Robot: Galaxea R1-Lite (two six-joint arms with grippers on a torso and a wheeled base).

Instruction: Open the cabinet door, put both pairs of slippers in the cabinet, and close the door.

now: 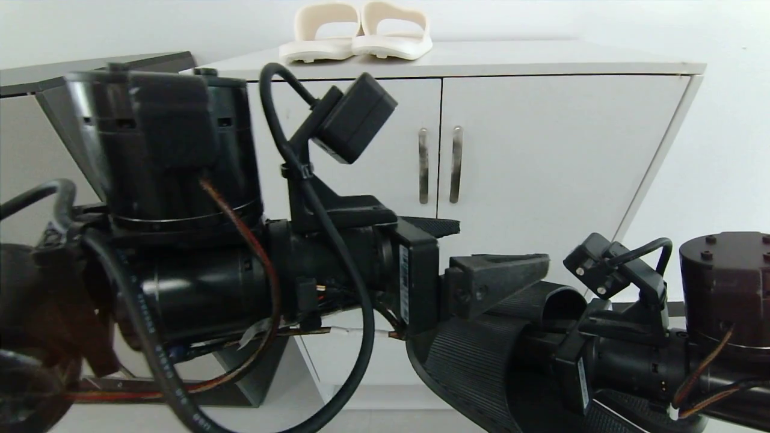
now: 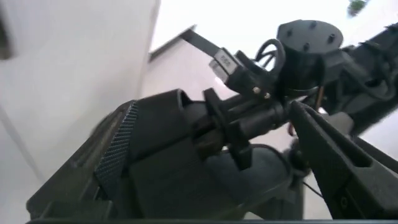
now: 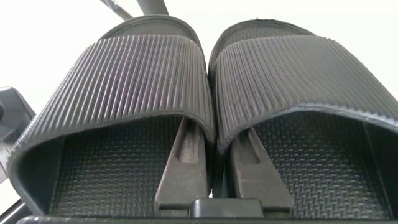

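Observation:
The white cabinet point(image 1: 541, 150) stands ahead with both doors shut, their metal handles point(image 1: 423, 165) side by side at the middle. A cream pair of slippers point(image 1: 355, 33) rests on its top. Low at the right, my right gripper point(image 3: 214, 180) is shut on the black ribbed slippers point(image 1: 481, 361), one finger inside each slipper, pinching their inner walls point(image 3: 211, 124) together. My left gripper point(image 1: 481, 246) hangs open just above those slippers' near end, in front of the right door. The left wrist view has the black slippers point(image 2: 124, 155) and the right wrist point(image 2: 249, 118) close before its finger point(image 2: 336, 155).
A dark grey slanted panel point(image 1: 36, 72) stands left of the cabinet. A white wall lies behind and to the right. Pale floor point(image 1: 373, 415) runs along the cabinet's base. My left arm hides much of the left door.

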